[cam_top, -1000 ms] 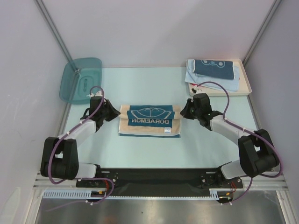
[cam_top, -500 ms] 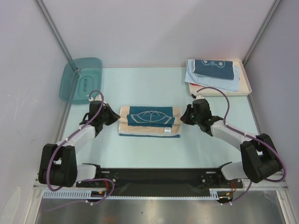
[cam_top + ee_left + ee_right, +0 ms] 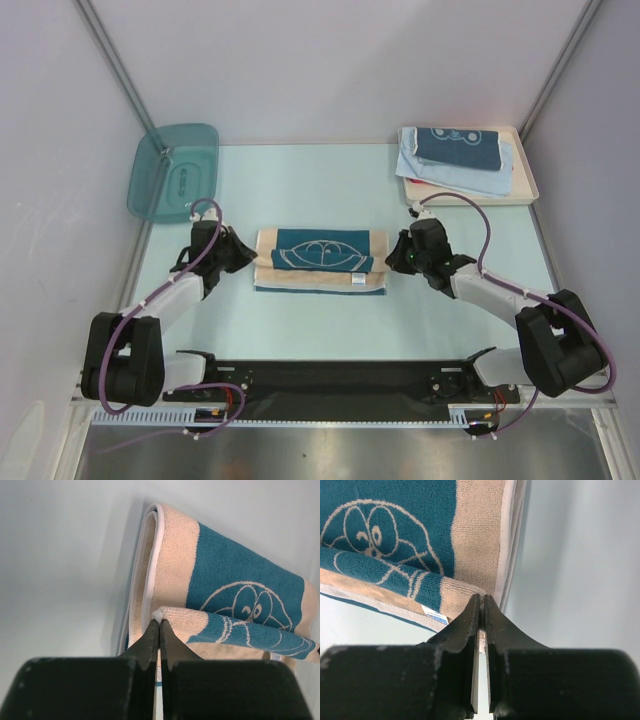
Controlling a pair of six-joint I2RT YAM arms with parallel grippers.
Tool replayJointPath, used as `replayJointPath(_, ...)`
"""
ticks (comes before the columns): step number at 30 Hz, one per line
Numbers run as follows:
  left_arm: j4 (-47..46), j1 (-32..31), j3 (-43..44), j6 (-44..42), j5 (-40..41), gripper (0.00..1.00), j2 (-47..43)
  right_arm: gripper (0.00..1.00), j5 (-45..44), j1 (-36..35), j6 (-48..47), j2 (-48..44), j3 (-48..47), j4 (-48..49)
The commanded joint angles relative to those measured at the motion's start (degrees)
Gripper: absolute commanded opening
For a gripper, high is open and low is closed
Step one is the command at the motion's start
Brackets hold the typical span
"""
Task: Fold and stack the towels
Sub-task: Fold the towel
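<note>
The long beige towel with teal panel and cartoon cat lies folded in the table's middle. My left gripper is shut on the towel's left corner; in the left wrist view a white edge shows pinched between the jaws over the towel. My right gripper is shut on the towel's right corner; the right wrist view shows beige cloth between the jaws by the towel. A dark-blue towel lies folded on a light-blue towel on the cream tray at the back right.
A translucent blue plastic bin stands at the back left corner. Metal frame posts rise at the back left and right. The black base rail runs along the near edge.
Both grippers carried the towel's upper layer a little toward the near side and down; the lettered strip that showed before is now covered, and the towel is narrower.
</note>
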State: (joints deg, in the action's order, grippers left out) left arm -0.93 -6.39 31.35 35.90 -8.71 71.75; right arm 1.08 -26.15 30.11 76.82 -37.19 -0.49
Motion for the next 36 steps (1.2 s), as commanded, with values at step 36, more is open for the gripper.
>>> replayJointPath(36, 5.1, -0.5, -2.7, 0.7, 0.1, 0.3, -20.5, 0.36, -5.1, -2.1, 2.0, -10.6, 0.1, -6.2)
